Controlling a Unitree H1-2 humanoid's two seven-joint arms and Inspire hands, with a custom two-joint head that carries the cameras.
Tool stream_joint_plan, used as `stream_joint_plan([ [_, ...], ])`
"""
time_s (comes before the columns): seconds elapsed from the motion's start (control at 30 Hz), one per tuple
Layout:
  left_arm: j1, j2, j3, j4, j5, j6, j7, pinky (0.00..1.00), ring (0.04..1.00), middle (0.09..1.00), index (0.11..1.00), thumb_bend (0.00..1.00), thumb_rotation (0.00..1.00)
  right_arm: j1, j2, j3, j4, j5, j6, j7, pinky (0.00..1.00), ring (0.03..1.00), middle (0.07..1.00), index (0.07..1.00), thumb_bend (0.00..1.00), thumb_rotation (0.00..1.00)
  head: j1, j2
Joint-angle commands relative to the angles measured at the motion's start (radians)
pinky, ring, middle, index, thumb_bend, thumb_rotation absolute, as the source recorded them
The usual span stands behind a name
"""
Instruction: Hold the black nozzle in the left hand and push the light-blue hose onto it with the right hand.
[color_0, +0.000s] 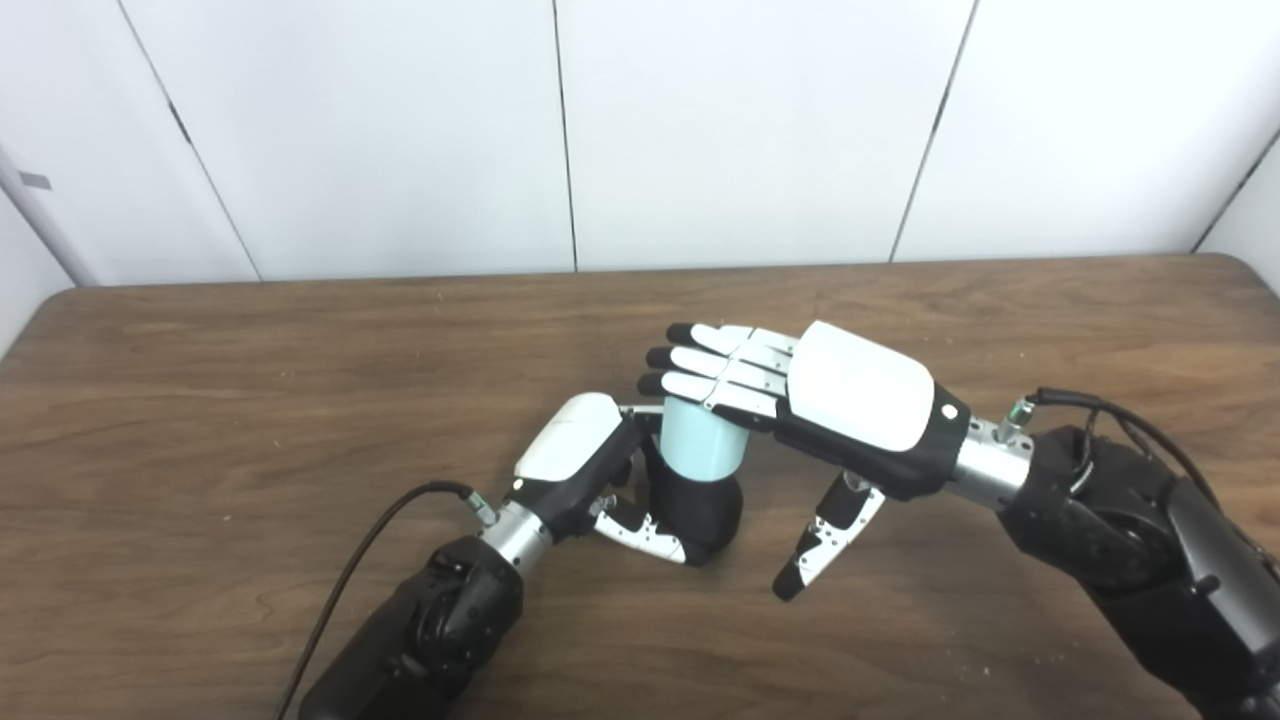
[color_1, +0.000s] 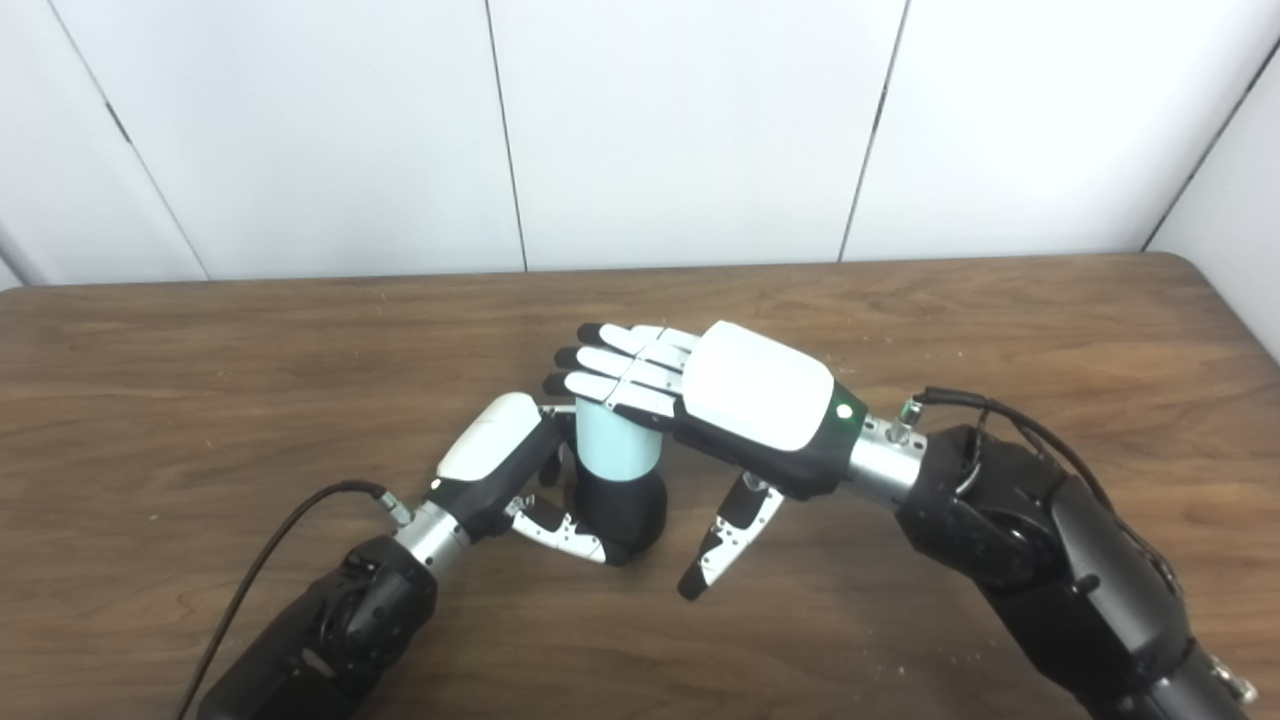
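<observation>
The left hand is wrapped around the squat black plastic nozzle, bracing it upright near the middle of the surface so it cannot tip. The short light-blue cylindrical hose sits on the nozzle's top, and the right hand lies flat over it, fingers extended and grasping nothing, apparently to press it downward. The brown wood-grain surface meets plain white wall panels behind.

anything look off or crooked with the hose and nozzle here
Nothing stands out. The light-blue hose sits upright on the black nozzle, which the left hand grips on the table. The right hand lies flat on the hose top, fingers straight.
</observation>
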Motion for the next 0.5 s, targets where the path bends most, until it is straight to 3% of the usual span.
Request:
stream_joint_plan([
  [0.0,0.06,0.049,-0.032,0.065,0.078,0.103,-0.115,0.39,0.383,0.44,0.488,0.52,0.08,-0.018,-0.032,0.02,-0.015,0.012,-0.015,0.035,0.92,0.986,0.968,0.955,0.85,0.42,0.0,0.001],
  [0.47,0.06,0.051,-0.034,0.064,0.085,0.101,-0.114,0.4,0.394,0.447,0.487,0.52,0.08,-0.038,-0.09,0.099,-0.022,-0.053,-0.016,-0.123,1.0,1.0,0.966,0.94,0.86,0.48,0.0,0.002],
])
